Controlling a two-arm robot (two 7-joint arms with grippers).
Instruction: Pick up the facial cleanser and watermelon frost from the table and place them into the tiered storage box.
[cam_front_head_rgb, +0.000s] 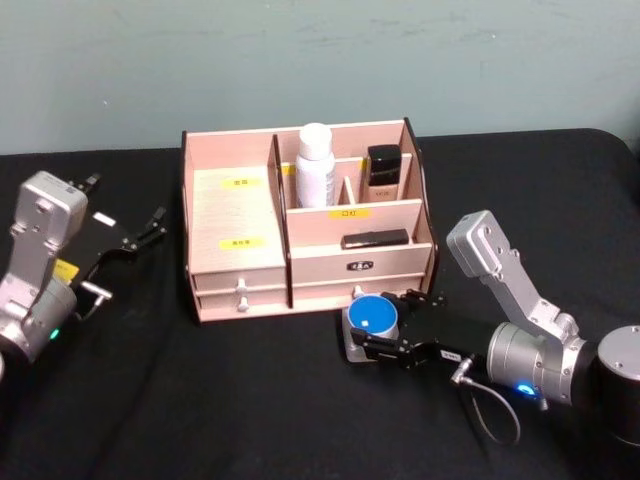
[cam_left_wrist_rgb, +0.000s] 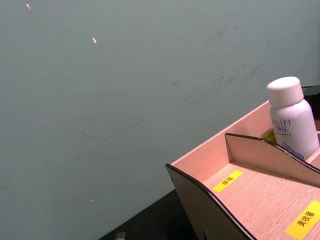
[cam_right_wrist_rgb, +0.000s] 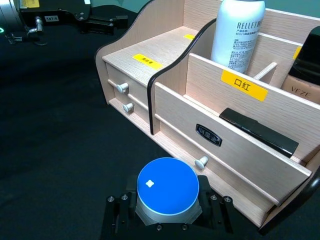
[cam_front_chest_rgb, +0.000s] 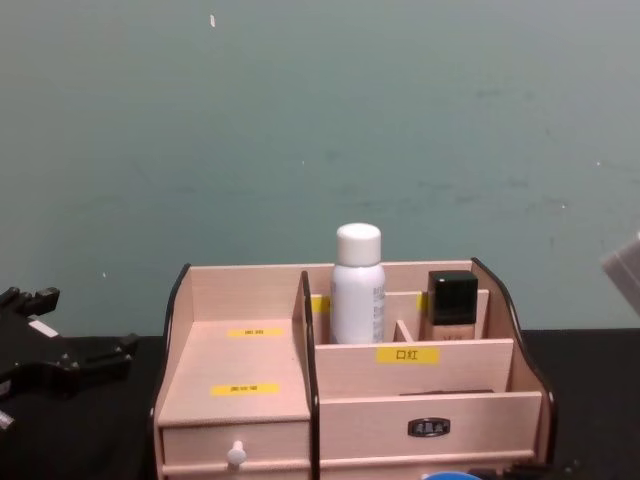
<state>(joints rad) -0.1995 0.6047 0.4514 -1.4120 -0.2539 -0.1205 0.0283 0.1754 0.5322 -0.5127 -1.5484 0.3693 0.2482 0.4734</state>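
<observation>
A black-covered table (cam_front_head_rgb: 250, 400) stands against a grey-green wall. At its centre is the tiered storage box (cam_front_head_rgb: 235, 215), pale wood with dark edges, yellow labels and small white drawer knobs (cam_front_head_rgb: 241, 290).

The facial cleanser (cam_front_head_rgb: 315, 165), a white bottle with a rounded white cap and blue print, stands upright in a rear compartment of the box. The chest view shows it rising above the back wall. One compartment to its right stands a beige bottle with a square black cap (cam_front_head_rgb: 383, 172). A slim black lipstick case (cam_front_head_rgb: 375, 238) lies flat in the lower front compartment.

The watermelon frost (cam_front_head_rgb: 372, 318), a squat clear jar with a round blue lid, is upright just in front of the box's right-hand drawer, close to it but not touching. The right gripper (cam_front_head_rgb: 385, 330) reaches in low from the right. It is closing around the jar, with black fingers (cam_right_wrist_rgb: 117, 214) on both sides below the lid. I cannot tell whether the jar rests on the table or is slightly raised.

The left gripper (cam_front_head_rgb: 128, 250) hangs to the left of the box, apart from it, with its fingers spread and nothing between them.
</observation>
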